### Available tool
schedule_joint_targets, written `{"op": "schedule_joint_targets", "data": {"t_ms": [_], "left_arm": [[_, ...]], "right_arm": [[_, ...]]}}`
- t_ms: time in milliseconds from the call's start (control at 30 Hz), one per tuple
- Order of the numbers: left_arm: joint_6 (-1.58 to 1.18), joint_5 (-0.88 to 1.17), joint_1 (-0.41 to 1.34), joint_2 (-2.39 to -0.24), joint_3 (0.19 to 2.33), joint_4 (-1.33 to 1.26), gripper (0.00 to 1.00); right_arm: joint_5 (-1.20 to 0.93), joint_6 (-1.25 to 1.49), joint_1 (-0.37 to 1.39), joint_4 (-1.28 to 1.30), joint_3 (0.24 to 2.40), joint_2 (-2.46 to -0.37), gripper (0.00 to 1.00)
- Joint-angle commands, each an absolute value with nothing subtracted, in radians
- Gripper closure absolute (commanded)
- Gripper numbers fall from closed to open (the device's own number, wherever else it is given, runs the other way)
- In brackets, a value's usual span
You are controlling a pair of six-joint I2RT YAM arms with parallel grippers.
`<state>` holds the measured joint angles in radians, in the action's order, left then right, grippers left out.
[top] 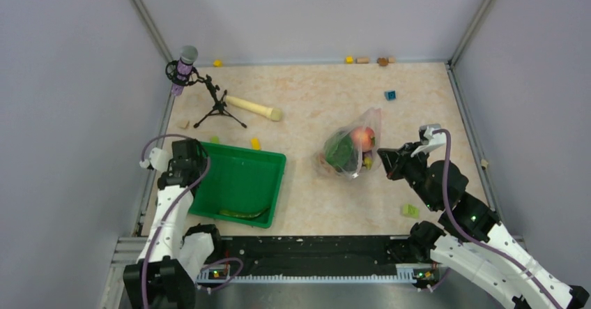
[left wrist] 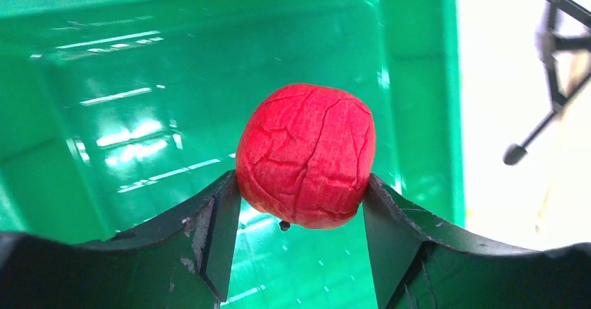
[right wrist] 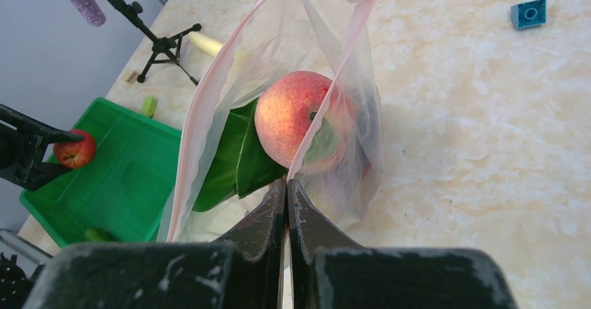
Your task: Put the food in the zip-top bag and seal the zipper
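My left gripper [left wrist: 301,183] is shut on a small round red item [left wrist: 306,152], holding it over the inside of the green tray [left wrist: 418,79]. From the right wrist the red item [right wrist: 75,150] shows at the tray's far left end. My right gripper [right wrist: 287,183] is shut on the mouth edge of the zip-top bag [right wrist: 348,65] and holds it up, with the pink zipper [right wrist: 209,100] gaping. Inside the bag lie a red-yellow peach [right wrist: 293,117] and green bok choy [right wrist: 233,155]. From above, the bag [top: 352,145] stands mid-table, with the right gripper [top: 382,159] at its right side.
A long green-yellow item [top: 240,213] lies in the tray [top: 279,157]. A microphone on a black tripod [top: 209,100] and a beige rolling pin [top: 254,108] stand behind the tray. Small blocks lie about: blue [top: 390,95], yellow [top: 256,143], green [top: 410,210].
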<state>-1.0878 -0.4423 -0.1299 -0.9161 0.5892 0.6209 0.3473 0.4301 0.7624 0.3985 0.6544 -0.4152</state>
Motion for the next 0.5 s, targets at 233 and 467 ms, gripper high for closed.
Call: {"op": "schedule_joint_targets", "data": {"t_ms": [233, 467], "left_arm": [[-0.732, 0.474, -0.089, -0.750, 0.594, 0.183, 1.00], [-0.592, 0.470, 0.225, -0.780, 0.732, 0.153, 1.00]], "right_arm": [[0.339, 0.436, 0.755, 0.370, 0.666, -0.414, 1.00], [0.311, 0.426, 0.755, 0.360, 0.666, -0.418, 1.00]]}}
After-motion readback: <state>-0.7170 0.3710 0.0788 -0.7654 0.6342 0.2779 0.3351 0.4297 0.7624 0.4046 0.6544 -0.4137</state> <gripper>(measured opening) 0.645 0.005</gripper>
